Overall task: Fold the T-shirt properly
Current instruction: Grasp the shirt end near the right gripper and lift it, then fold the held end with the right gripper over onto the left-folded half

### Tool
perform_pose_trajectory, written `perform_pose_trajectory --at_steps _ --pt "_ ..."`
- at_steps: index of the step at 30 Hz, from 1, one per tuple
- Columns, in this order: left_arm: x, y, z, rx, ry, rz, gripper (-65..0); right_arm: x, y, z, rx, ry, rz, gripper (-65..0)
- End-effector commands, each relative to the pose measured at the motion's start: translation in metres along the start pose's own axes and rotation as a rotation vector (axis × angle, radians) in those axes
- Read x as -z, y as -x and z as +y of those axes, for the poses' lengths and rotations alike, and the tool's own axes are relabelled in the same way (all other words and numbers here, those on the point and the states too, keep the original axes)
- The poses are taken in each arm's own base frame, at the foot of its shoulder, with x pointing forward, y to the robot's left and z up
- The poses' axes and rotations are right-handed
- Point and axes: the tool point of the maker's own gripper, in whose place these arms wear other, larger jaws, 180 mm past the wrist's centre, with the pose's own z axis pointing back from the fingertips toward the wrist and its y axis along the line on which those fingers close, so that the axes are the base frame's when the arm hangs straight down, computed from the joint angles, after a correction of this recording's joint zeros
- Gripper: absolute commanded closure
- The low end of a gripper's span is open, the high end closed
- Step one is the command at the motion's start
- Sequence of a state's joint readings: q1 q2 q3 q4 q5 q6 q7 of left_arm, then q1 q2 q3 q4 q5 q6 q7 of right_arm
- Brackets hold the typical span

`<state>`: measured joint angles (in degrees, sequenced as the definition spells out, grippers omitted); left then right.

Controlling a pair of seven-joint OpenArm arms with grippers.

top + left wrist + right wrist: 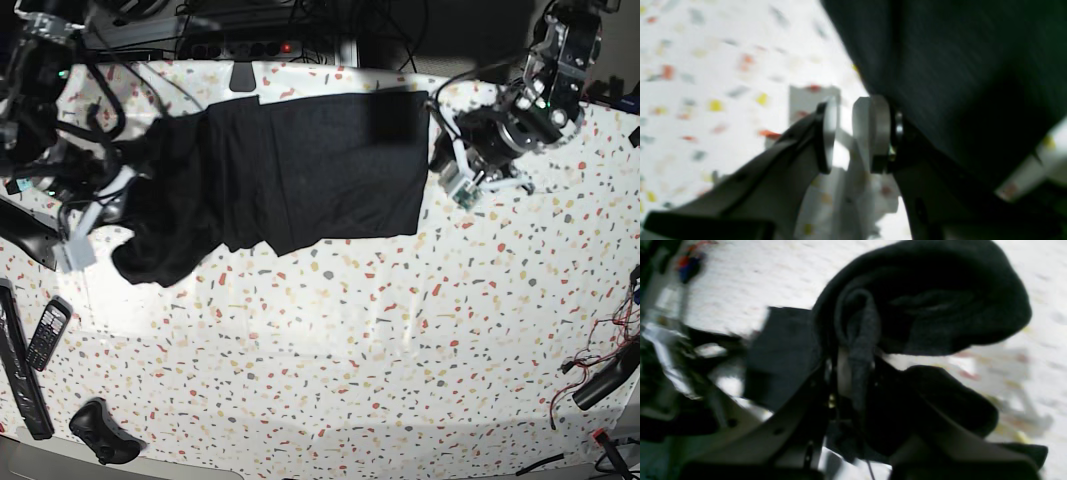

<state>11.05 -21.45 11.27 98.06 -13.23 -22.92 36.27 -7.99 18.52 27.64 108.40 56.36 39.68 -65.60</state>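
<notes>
**Right gripper lifted one end of the T-shirt while the left stood open beside the other**

The black T-shirt (300,170) lay across the far part of the speckled table (350,340), its long axis running side to side in the base view, plain side up. The end toward the left gripper (452,178) was flat, with a straight, squared edge; the opposite end was bunched and raised, drooping in a rounded lobe toward the near side of the table.

And there was the grip: the right gripper (853,380) had its jaws closed on a rolled fold of the T-shirt (923,306), a grey-looking ridge of cloth pinched between them. Only the right wrist view showed that pinch; in the base view the gripper's tips were lost against the dark cloth.

The left wrist view gave what the base could not: the left gripper (845,133) with jaws parted, bare table visible in the gap, nothing held. The T-shirt (957,83) sat just beside one finger, though the blur hid whether they touched.

Near of the T-shirt, the table ran wide and bare. A phone (47,335) and a dark mouse-like object (100,432) lay well apart from it, at the near corner on the right gripper's side. Cables and a power strip (265,47) crowded the far edge, just beyond the T-shirt.
</notes>
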Motion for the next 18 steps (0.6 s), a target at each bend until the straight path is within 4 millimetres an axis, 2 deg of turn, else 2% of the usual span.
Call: perform_pose_trajectory --at_steps 1,4,10,18 --pt "-0.003 -0.01 0.003 0.004 -0.008 -0.04 -16.4 0.001 -0.017 0.014 -0.012 -0.045 -0.074 0.0" --pt "-0.004 -0.004 -0.002 -0.004 0.002 -0.033 -16.4 0.016 -0.022 0.045 0.028 -0.132 -0.131 0.0" --pt "-0.003 -0.003 -0.005 -0.011 0.006 -0.035 -16.4 0.057 -0.017 0.108 0.043 -0.288 -0.121 0.0" --pt "-0.002 -0.006 -0.008 -0.02 0.01 -0.042 -16.4 0.11 -0.009 0.177 -0.034 -0.317 -0.086 0.0"
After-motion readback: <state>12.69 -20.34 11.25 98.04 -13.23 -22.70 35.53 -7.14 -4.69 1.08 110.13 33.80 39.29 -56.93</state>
